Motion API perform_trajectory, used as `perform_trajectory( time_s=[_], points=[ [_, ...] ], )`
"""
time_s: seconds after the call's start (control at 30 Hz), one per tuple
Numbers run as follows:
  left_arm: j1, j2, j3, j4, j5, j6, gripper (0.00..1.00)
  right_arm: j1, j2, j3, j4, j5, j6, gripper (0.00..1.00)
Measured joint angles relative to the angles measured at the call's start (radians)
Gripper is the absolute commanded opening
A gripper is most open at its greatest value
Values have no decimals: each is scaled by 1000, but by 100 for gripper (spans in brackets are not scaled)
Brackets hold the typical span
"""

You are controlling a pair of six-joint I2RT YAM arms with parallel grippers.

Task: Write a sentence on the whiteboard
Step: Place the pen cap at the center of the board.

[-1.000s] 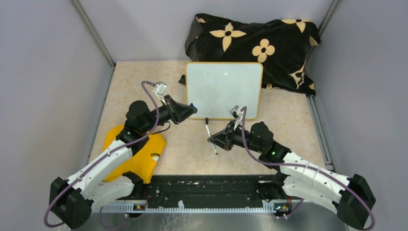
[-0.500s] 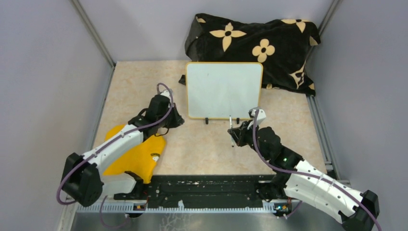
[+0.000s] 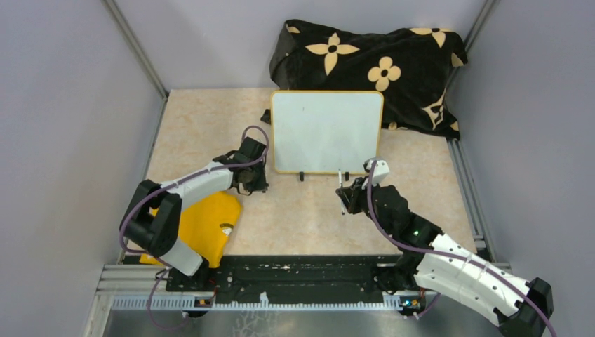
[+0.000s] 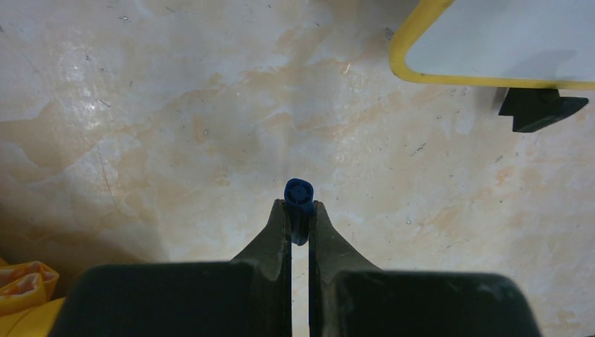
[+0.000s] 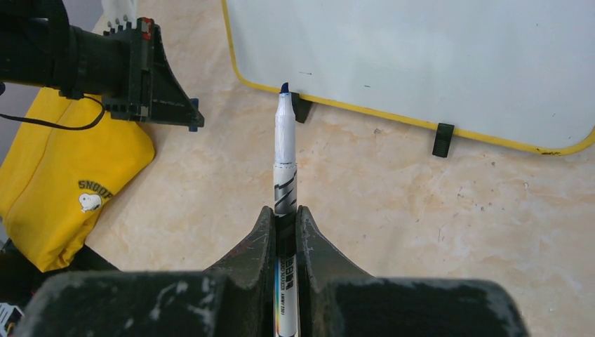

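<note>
Whiteboard [image 3: 326,132], ahead of the right gripper [image 5: 285,214] pinching the uncapped marker [image 5: 284,140], is unwritten; the cap [image 4: 299,193] is pinched by the left gripper [image 4: 299,210].

yellow-rimmed white whiteboard [image 3: 326,132], black cloth [image 3: 414,70] w/ tan flowers, blue-tipped white marker [image 5: 284,140]

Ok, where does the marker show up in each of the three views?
Top external: the marker is just in front of the whiteboard's bottom edge, held by the right gripper.
Left wrist: not in it; the left gripper pinches only a blue cap.
Right wrist: centre of the picture, rising from the fingers toward the board, tip bare.
Shared landmark: the whiteboard's yellow rim, seen in all three.
</note>
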Motion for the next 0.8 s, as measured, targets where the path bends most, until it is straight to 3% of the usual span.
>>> perform_trajectory(
  time_s=[0.07, 0.5, 0.8],
  points=[
    [4, 24, 6, 0, 2, 0, 0, 0, -3, 0, -3, 1, -5, 0],
    [8, 93, 11, 3, 22, 1, 27, 0, -10, 0, -5, 11, -26, 0],
    [8, 94, 10, 12, 32, 1, 31, 0, 3, 0, -2, 11, -40, 0]
  ],
)
